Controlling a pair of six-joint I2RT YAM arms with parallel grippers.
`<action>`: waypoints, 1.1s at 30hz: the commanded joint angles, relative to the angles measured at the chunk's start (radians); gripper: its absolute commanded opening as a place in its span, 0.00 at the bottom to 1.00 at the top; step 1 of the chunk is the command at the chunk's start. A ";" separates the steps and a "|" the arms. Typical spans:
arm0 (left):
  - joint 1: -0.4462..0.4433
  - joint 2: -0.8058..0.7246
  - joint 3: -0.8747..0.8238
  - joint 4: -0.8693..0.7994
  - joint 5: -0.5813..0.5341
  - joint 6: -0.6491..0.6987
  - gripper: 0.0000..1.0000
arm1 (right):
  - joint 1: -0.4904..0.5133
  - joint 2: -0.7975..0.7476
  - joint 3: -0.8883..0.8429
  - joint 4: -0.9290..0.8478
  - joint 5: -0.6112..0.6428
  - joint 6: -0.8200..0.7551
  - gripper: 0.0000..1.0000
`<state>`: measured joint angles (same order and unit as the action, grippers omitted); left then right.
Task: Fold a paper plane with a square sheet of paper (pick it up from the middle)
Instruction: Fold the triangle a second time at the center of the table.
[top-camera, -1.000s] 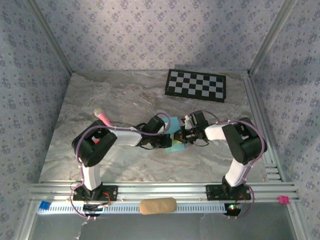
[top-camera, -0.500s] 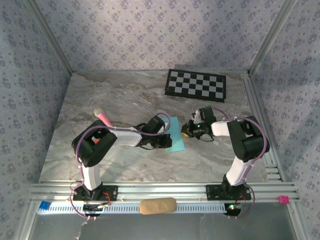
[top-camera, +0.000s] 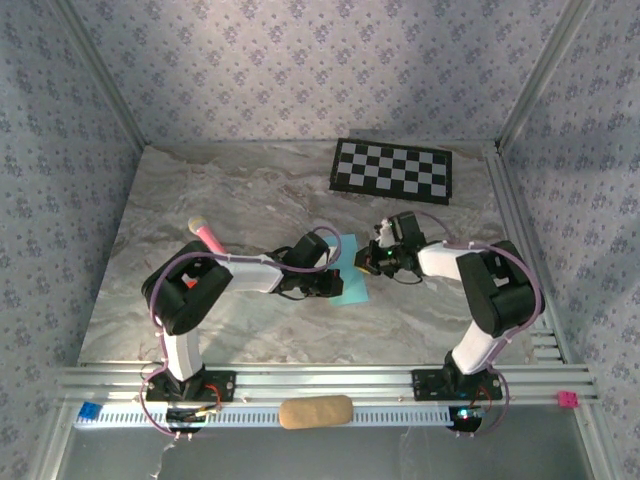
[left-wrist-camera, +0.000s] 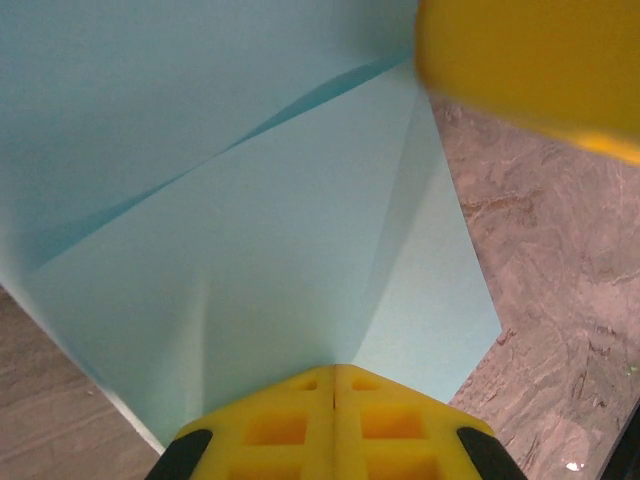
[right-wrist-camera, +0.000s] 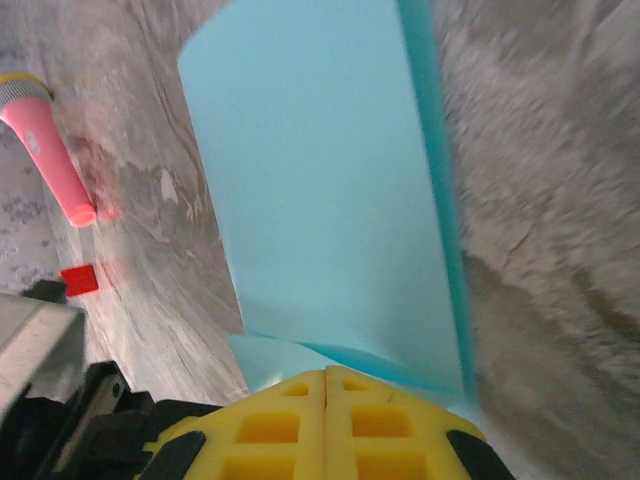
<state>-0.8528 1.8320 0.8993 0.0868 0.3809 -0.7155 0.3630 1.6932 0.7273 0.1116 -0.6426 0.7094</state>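
Both arms sit low & bent, reaching in toward mid-table from opposite sides. The left arm (top-camera: 188, 292) rises from its base, has a sharp bend at the elbow, and its forearm runs right, close over the table (top-camera: 250, 190). Its wrist ends at the left edge of the blue paper (top-camera: 355, 288). The right arm (top-camera: 497, 285) roughly mirrors it: elbow out to the right, forearm running left & slightly away from me, wrist tilted down at the paper's right side.

The paper lies on the table a bit right of centre, between the two wrists and well short of the checkerboard mat (top-camera: 392, 170). It's already creased. On the left wrist cam I see overlapping layers w/ slanted fold lines, and on the right wrist cam a darker folded strip along one long edge.

Left gripper (left-wrist-camera: 335, 405): yellow jaws fully closed, tips together and right at the paper's edge. Can't tell whether any paper is pinched between them. Right gripper (right-wrist-camera: 326, 398): same, jaws closed tight, tips at the paper w/ a fold just ahead of them. Whether it's pinching anything is also unclear. On the left cam one of the right gripper's yellow fingers shows blurred over the paper's far corner, so the two tips are close together.

The pink microphone (top-camera: 208, 236) lies on the table left of the left forearm, apart from the paper.
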 joint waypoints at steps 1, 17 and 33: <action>0.001 0.005 -0.035 -0.139 -0.034 0.032 0.00 | 0.003 0.044 0.003 0.000 -0.018 -0.019 0.00; 0.017 -0.018 0.082 -0.042 0.078 -0.061 0.01 | -0.004 0.085 -0.019 -0.080 0.057 -0.062 0.00; 0.016 0.106 0.144 -0.026 0.050 -0.081 0.05 | -0.005 0.091 -0.038 -0.063 0.062 -0.054 0.00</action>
<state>-0.8379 1.9305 1.0264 0.0788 0.4377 -0.7975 0.3622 1.7485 0.7280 0.1074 -0.6472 0.6720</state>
